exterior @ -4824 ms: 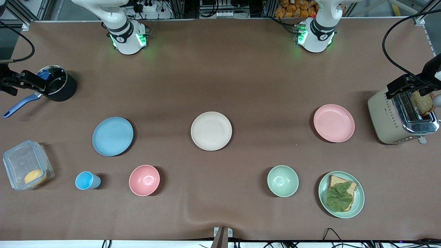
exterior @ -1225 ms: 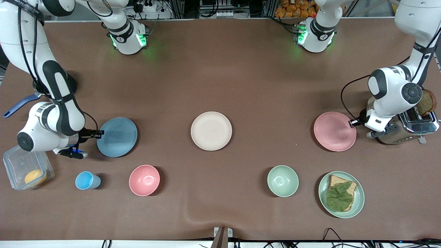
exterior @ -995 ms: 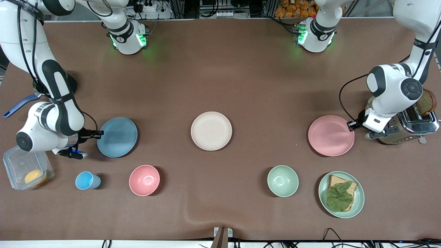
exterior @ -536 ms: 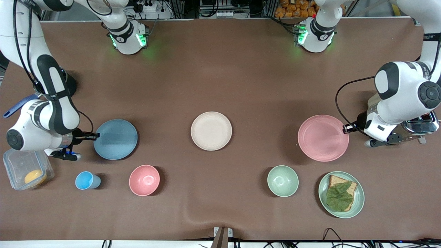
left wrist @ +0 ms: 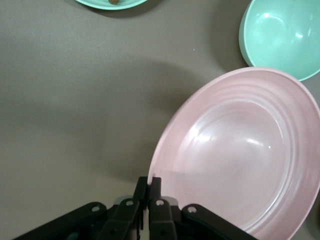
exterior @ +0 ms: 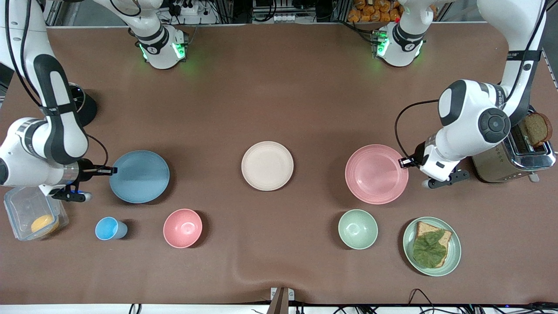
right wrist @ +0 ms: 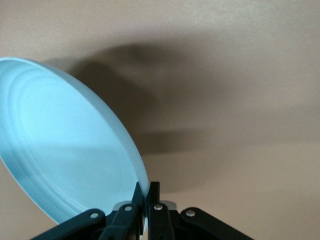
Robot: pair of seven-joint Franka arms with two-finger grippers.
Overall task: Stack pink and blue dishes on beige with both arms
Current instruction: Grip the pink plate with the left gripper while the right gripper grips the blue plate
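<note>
One brown table [exterior: 279,87]; cables, frames along edge.

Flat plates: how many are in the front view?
4. Blue plate in the right gripper; pink plate in the left gripper; beige plate between them; green plate with bread.

Pale pink plate [exterior: 376,174], light blue plate [exterior: 139,176], cream-beige plate [exterior: 267,165], brown table [exterior: 279,100]

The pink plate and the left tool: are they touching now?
Touching. In the left wrist view the left tool is shut on the rim of the pink plate, with both fingers pressed against its edge.
</note>
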